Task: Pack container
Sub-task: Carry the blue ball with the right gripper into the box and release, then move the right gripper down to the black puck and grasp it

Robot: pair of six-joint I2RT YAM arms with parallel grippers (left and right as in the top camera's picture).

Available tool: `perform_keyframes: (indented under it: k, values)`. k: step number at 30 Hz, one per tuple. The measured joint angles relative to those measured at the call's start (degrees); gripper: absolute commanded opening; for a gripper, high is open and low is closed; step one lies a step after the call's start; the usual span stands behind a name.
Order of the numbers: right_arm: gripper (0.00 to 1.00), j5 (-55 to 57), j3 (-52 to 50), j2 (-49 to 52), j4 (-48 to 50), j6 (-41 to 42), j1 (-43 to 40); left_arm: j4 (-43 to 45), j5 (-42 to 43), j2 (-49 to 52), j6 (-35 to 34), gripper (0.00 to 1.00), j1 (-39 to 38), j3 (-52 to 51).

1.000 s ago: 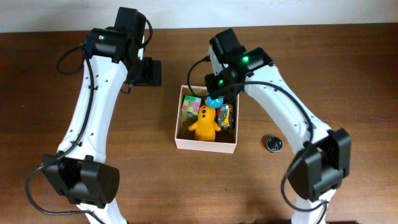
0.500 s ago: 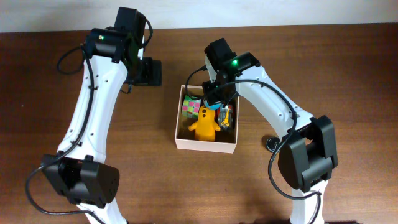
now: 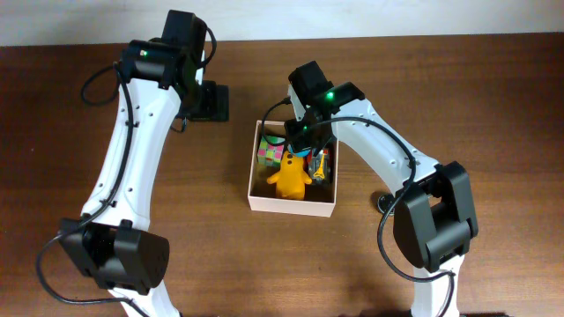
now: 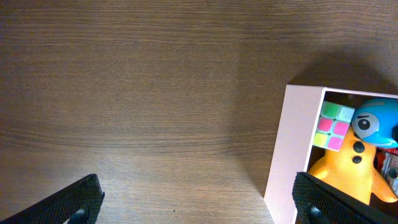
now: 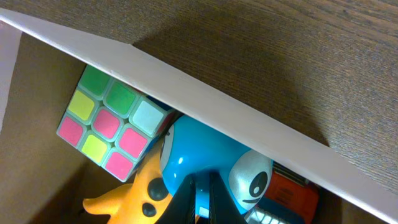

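While the left end effector (image 4: 199, 202) hangs spread, the right end effector (image 5: 201, 200) presses, closed and empty, on the blue toy (image 5: 193, 152) inside the container (image 3: 291, 204).

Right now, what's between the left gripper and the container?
Nothing but bare wooden table lies between the left gripper and the white wall of the container. It shows best in the left wrist view, and the overhead view agrees.

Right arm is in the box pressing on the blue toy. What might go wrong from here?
1. The blue toy rests against the yellow toy, not over bare floor. If left here, it may roll off or stick up above the rim.
2. The blue toy is tight against the box wall. The right fingers could catch that wall when lifting out and drag the box.
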Motion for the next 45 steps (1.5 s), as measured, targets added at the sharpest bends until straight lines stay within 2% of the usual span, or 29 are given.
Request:
perform_keyframes:
  k: [8, 12, 13, 16, 19, 23, 27, 32, 37, 41, 45]
  values:
    - [0.07, -0.76, -0.15, 1.14, 0.79, -0.02, 0.07, 0.00, -0.02, 0.00, 0.00, 0.99, 0.02, 0.00]
    - [0.23, -1.33, 0.44, 1.25, -0.13, -0.13, 0.17, 0.00, 0.00, 0.00, 0.00, 0.99, 0.00, 0.00]
    - [0.31, -1.42, 1.11, 1.36, -1.05, -0.28, 0.33, 0.00, 0.00, 0.00, 0.00, 0.99, 0.02, 0.00]
    - [0.40, -1.31, 3.98, 1.66, -4.90, -1.25, 0.59, 0.00, 0.00, 0.00, 0.00, 0.99, 0.00, 0.00]
    - [0.45, -0.15, 7.80, 1.68, -10.73, -2.19, 0.55, 0.00, 0.00, 0.00, 0.00, 0.99, 0.00, 0.00]
    - [0.57, 0.72, 15.85, 1.66, -19.15, -2.45, 0.33, -0.02, 0.00, 0.00, -0.02, 0.99, 0.00, 0.00]
    - [0.63, 1.05, 24.72, 0.07, -25.64, -2.58, -0.28, -0.02, 0.00, 0.00, 0.00, 0.99, 0.00, 0.00]
    - [0.70, 4.79, 28.89, -5.11, -34.16, 0.85, -4.20, 0.00, 0.00, 0.00, 0.00, 0.99, 0.00, 0.00]
    - [0.73, 8.09, 26.95, -6.64, -38.10, 4.70, -13.16, 0.00, -0.02, 0.00, 0.00, 0.99, 0.00, 0.00]
    - [0.73, 7.74, 19.37, -6.60, -36.98, 5.99, -19.61, 0.00, -0.02, 0.00, 0.00, 0.99, 0.00, 0.00]
    - [0.73, 4.81, 10.56, -6.58, -34.71, 5.92, -22.43, 0.00, -0.02, 0.00, 0.00, 0.99, 0.00, 0.00]
